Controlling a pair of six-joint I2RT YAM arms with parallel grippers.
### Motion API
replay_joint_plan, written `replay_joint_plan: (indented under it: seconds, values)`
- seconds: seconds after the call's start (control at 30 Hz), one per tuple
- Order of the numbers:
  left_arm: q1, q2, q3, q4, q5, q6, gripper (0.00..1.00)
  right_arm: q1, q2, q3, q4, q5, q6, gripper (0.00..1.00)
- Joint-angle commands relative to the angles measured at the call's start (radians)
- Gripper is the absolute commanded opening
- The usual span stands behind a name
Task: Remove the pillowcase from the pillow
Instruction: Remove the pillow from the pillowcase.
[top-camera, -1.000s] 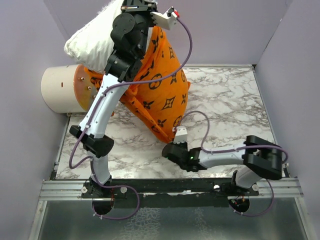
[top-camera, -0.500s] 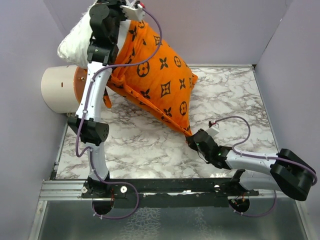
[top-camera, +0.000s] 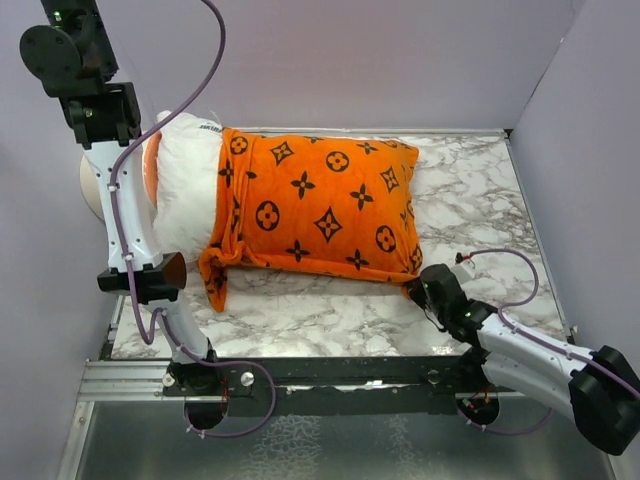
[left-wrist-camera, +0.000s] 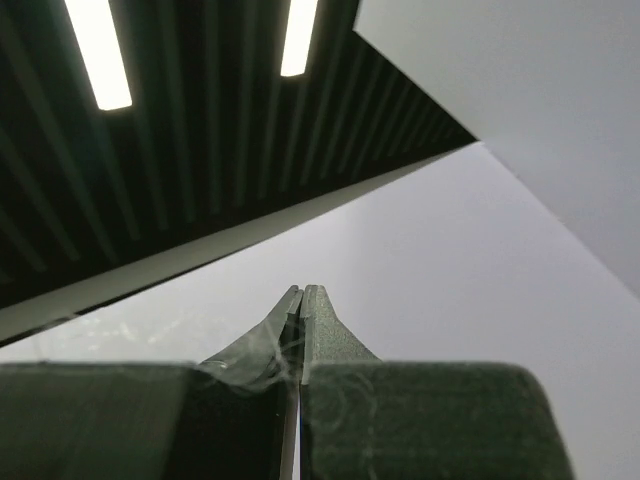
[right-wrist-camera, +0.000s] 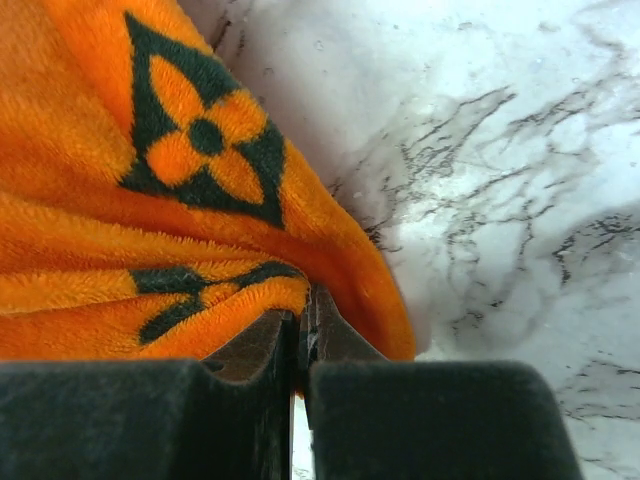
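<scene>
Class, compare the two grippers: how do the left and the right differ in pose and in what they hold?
The left gripper is up high, pointing toward the ceiling lights; the right gripper sits low over the marble table. The left gripper holds nothing; the right gripper pinches a corner of the orange pillowcase. Both have their jaws shut.

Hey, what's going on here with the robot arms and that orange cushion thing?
The job is getting the orange pillowcase onto the white pillow lying on the marble table. The right end effector is pinched shut on the case's near right corner. The left end effector is shut on nothing, raised high and pointing at the ceiling. The pillow's left end pokes out; most of it is covered.
</scene>
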Motion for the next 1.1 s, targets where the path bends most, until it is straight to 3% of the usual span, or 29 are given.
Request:
replay_joint_plan:
  seconds: [0.0, 0.07, 0.1, 0.13, 0.2, 0.23, 0.27, 0.37, 0.63, 0.9, 0.97, 1.07]
  values:
    - [-0.013, -0.133, -0.119, -0.362, 0.046, -0.258, 0.00, -0.014, 0.021, 0.005, -0.079, -0.022, -0.029, 0.01]
    - [-0.028, -0.285, -0.364, -0.487, 0.094, -0.283, 0.00, -0.014, 0.041, 0.036, -0.113, -0.013, -0.023, 0.01]
    - [-0.039, -0.342, -0.446, -0.571, 0.107, -0.287, 0.06, -0.014, 0.038, 0.053, -0.154, 0.007, -0.004, 0.01]
    - [-0.049, -0.374, -0.486, -0.689, 0.124, -0.293, 0.21, -0.017, 0.020, 0.061, -0.190, 0.029, 0.025, 0.01]
    - [-0.055, -0.394, -0.497, -0.967, 0.156, -0.331, 0.67, -0.033, -0.049, 0.069, -0.229, 0.054, 0.038, 0.01]
    - [-0.055, -0.392, -0.504, -1.093, 0.165, -0.355, 0.79, -0.045, -0.088, 0.071, -0.238, 0.058, 0.034, 0.01]
    - [-0.056, -0.390, -0.527, -1.181, 0.173, -0.385, 0.82, -0.058, -0.118, 0.080, -0.258, 0.059, 0.034, 0.01]
    - [-0.054, -0.387, -0.620, -1.340, 0.200, -0.440, 0.85, -0.110, -0.182, 0.112, -0.324, 0.085, 0.032, 0.01]
    - [-0.054, -0.356, -0.768, -1.475, 0.240, -0.514, 0.82, -0.159, -0.256, 0.105, -0.428, 0.115, 0.018, 0.01]
    - [-0.080, -0.392, -0.996, -1.384, 0.409, -0.673, 0.80, -0.163, -0.298, 0.120, -0.494, 0.173, 0.019, 0.01]
    - [-0.115, -0.361, -1.012, -1.358, 0.431, -0.736, 0.74, -0.163, -0.311, 0.119, -0.507, 0.174, 0.023, 0.01]
    - [-0.186, -0.318, -1.035, -1.282, 0.433, -0.814, 0.50, -0.164, -0.347, 0.113, -0.538, 0.175, 0.041, 0.01]
